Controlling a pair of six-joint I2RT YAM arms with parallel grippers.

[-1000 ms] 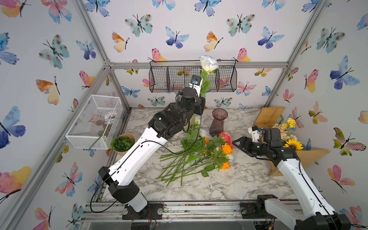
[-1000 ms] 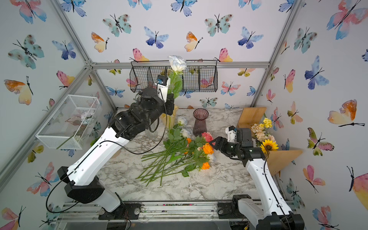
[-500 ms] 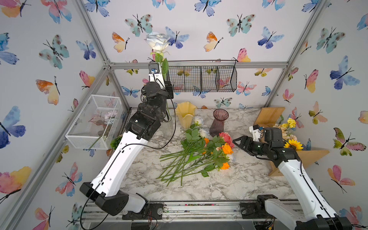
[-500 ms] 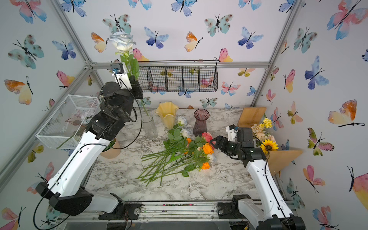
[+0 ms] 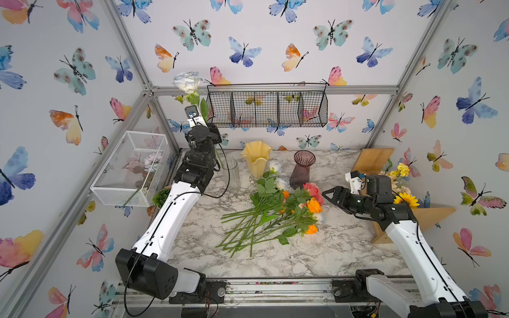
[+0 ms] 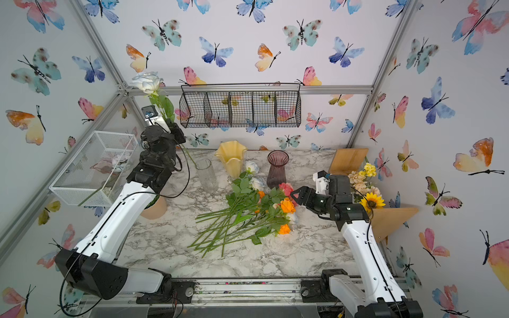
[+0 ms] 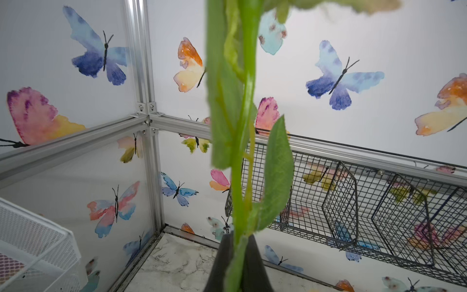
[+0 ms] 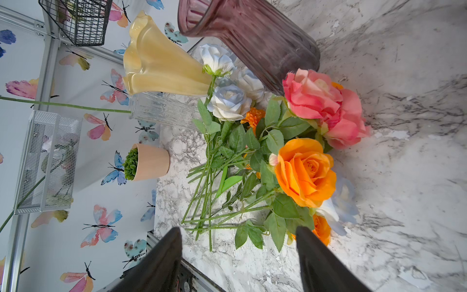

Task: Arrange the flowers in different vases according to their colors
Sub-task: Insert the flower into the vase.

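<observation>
Left fingers [image 7: 249,255] are clenched on the stem of a white rose [image 5: 187,81], gripping below the leaves. The arm is up in the back-left corner. The rose is roughly upright, its bloom up at the frame rail just beside the wire basket [image 5: 267,106]. The lower stem slants down to the rim of the clear vase [image 5: 232,176]. Can't tell if the tip is inside the mouth or only at it.

All three vases stand upright in a row at the back of the worktop [image 5: 330,247]: the clear vase, then the yellow vase [image 5: 257,159] just beside it, then the purple vase [image 5: 303,168].

Right fingers [image 8: 307,242] are released and spread wide, gripping nothing. They sit low over the worktop, pointing at the bloom end of the flower pile [image 5: 264,217], near it but not touching.

The pile lies mid-worktop, stems fanned toward the front left, blooms toward the purple vase. The pink rose [image 8: 326,106] is up against the purple vase's base. The orange rose [image 8: 305,172] is closest to the right fingers. The pale-blue roses [image 8: 228,101] lie between the feet of the yellow and purple vases.

The succulent pot [image 6: 154,210] is beside the left arm and the sunflower bouquet [image 5: 406,199] is behind the right arm.
</observation>
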